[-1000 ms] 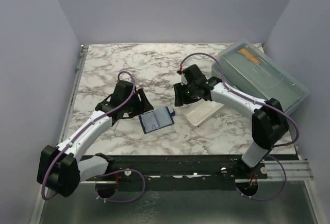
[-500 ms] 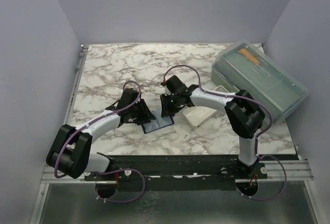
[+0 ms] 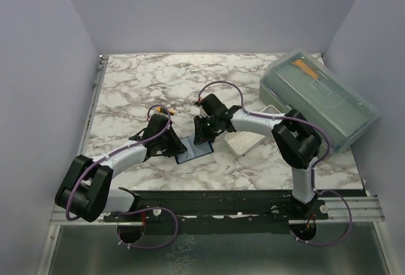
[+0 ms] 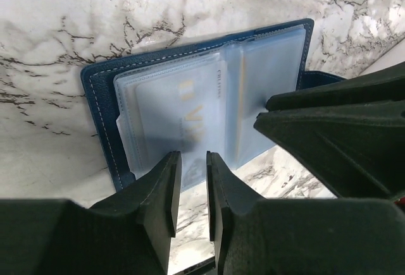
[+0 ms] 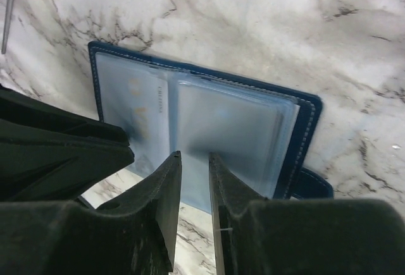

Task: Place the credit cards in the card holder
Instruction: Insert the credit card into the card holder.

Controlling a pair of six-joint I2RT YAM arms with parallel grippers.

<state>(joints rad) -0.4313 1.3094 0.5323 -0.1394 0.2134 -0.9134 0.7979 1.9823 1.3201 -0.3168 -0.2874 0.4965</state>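
The card holder [image 3: 197,150] is a navy wallet lying open on the marble between the two arms, its clear inner sleeves facing up [image 4: 209,91] [image 5: 221,123]. A pale card with golden print [image 4: 174,107] sits inside one sleeve; it also shows in the right wrist view [image 5: 136,101]. A thin golden-tan edge [image 4: 238,117] shows by the fold. My left gripper [image 4: 193,161] [image 3: 176,145] hangs over the wallet's left edge, jaws a narrow gap apart, nothing between them. My right gripper [image 5: 195,161] [image 3: 202,137] hangs over its right part, likewise barely apart and empty.
A white rectangular tray [image 3: 245,140] lies just right of the wallet, under the right forearm. A large grey-green translucent box [image 3: 323,98] with an orange strip [image 3: 305,67] on it stands at the back right. The two grippers' tips are close together.
The right gripper has moved left from above the white tray to the wallet. The left gripper has moved down onto the wallet's left edge. The wallet stays open.
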